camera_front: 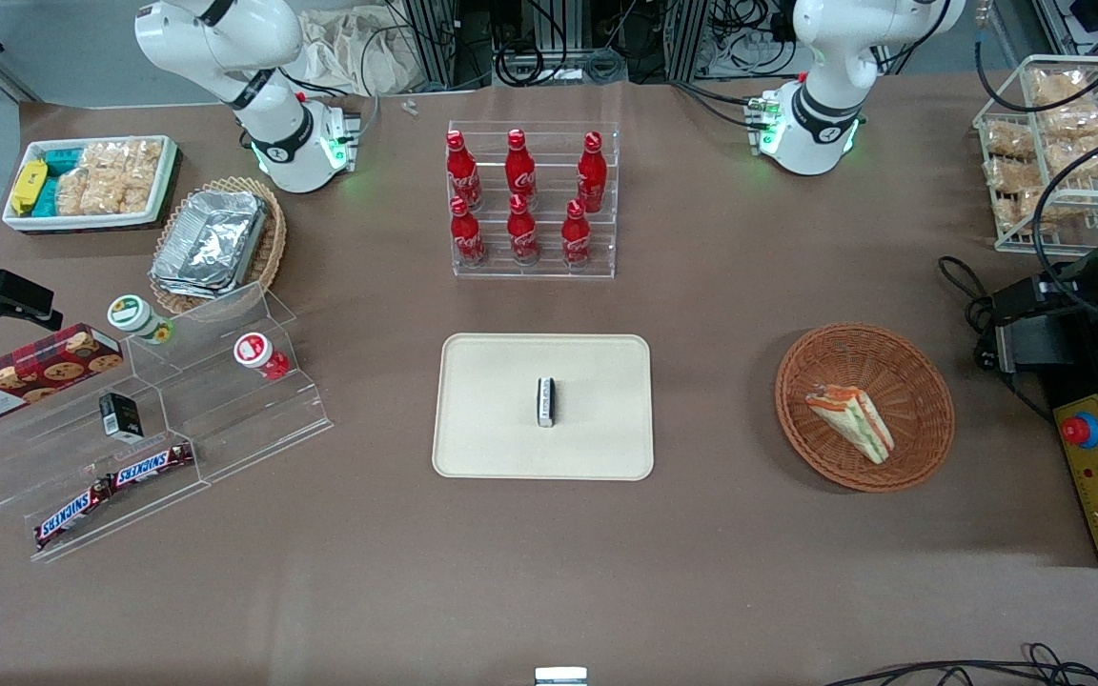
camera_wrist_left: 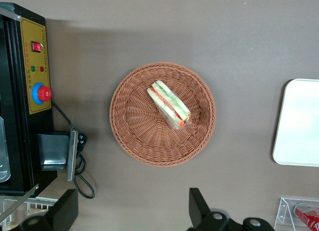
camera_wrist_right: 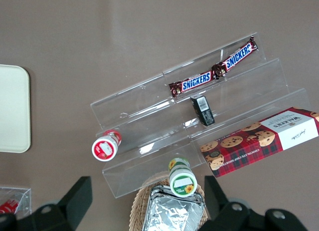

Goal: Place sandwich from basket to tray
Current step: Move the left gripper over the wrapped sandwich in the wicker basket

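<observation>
The sandwich (camera_front: 852,417), a pale wedge with orange, red and green layers, lies in the round reddish-brown basket (camera_front: 921,381), toward the working arm's end of the table. The wrist view looks down on the sandwich (camera_wrist_left: 169,104) and the basket (camera_wrist_left: 134,136) from high above. My left gripper (camera_wrist_left: 132,211) is open, its black fingers (camera_wrist_left: 199,207) wide apart high above the table, farther from the front camera than the basket, holding nothing. The cream tray (camera_front: 482,429) lies flat mid-table, and its edge also shows in the wrist view as the tray (camera_wrist_left: 299,122).
A small black-and-white object (camera_front: 545,401) lies on the tray. A clear rack of red bottles (camera_front: 530,200) stands farther from the front camera than the tray. A black control box with a red button (camera_front: 1081,431) and cables (camera_front: 964,281) sit beside the basket. A wire rack of snacks (camera_front: 1054,143) is nearby.
</observation>
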Motion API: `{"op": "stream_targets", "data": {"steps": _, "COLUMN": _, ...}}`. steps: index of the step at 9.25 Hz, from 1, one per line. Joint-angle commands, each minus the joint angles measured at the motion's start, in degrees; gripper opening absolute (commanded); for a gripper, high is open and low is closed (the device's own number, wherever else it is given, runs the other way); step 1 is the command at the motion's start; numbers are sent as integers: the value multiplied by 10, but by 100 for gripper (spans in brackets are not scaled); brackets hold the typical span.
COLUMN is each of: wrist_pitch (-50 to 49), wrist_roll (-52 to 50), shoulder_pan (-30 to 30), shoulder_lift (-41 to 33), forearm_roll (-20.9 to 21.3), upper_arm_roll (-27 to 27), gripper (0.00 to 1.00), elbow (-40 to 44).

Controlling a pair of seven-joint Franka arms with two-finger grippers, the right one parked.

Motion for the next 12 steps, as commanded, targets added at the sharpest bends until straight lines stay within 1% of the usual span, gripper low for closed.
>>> {"op": "stream_targets", "data": {"steps": 1, "wrist_pitch": 4, "wrist_roll": 7, "shoulder_pan": -8, "shoulder_lift": -1, "forearm_roll": -7, "upper_arm_roll": 7, "gripper": 100, "elbow": 3}}
{"op": "stream_targets", "data": {"steps": 7, "wrist_pitch": 13, "wrist_roll": 1, "shoulder_pan": -12, "shoulder_lift": 16, "forearm_roll": 5, "upper_arm_roll": 4, "gripper": 100, "elbow": -9}}
{"op": "stream_targets", "data": {"steps": 10, "wrist_pitch": 10, "wrist_roll": -2, "shoulder_pan": -13, "shoulder_lift": 22, "forearm_roll": 5, "upper_arm_roll": -1, "gripper": 100, "elbow": -49}}
{"op": "stream_targets", "data": {"steps": 11, "wrist_pitch": 20, "wrist_roll": -4, "shoulder_pan": -13, "shoulder_lift": 24, "forearm_roll": 5, "upper_arm_roll": -1, "gripper": 100, "elbow": -65}}
{"op": "stream_targets", "data": {"steps": 12, "wrist_pitch": 57, "wrist_roll": -21, "shoulder_pan": -13, "shoulder_lift": 24, "forearm_roll": 5, "upper_arm_roll": -1, "gripper": 100, "elbow": -98}}
